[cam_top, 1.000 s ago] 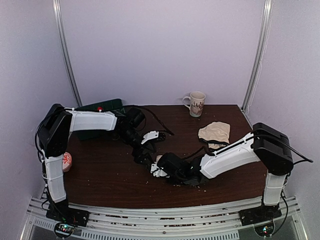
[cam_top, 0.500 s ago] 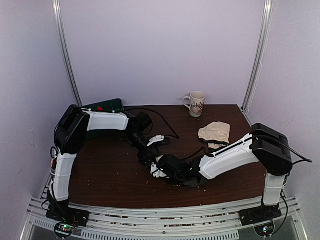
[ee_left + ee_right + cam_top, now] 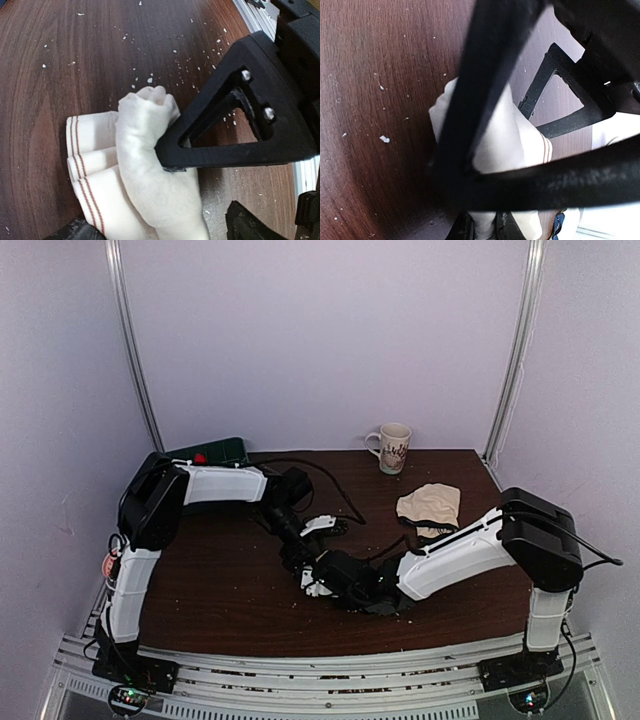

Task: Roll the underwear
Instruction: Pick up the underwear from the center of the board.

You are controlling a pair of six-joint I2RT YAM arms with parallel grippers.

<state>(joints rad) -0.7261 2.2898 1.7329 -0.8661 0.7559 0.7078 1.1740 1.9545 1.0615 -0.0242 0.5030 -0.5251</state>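
Observation:
The underwear (image 3: 135, 190) is a white bundle with thin red stripes, partly rolled, lying on the dark wood table (image 3: 200, 590); from above only a small white patch of underwear (image 3: 311, 586) shows. My right gripper (image 3: 485, 227) is shut on a fold of the white cloth, and one of its black triangular fingers (image 3: 225, 125) presses on top of the bundle. My left gripper (image 3: 160, 231) hangs over the same bundle with jaws wide apart, open, one finger on each side. Seen from above, the left gripper (image 3: 306, 560) and right gripper (image 3: 322, 580) meet at the table's centre.
A patterned mug (image 3: 392, 448) stands at the back edge. A beige cloth (image 3: 430, 505) lies to the right, behind the right arm. A dark green box (image 3: 210, 452) sits at the back left. Pale crumbs (image 3: 150, 80) dot the wood.
The left arm has swung right and forward, bringing its gripper down over the underwear beside the right gripper; its jaws have narrowed slightly. The right arm has hardly moved.

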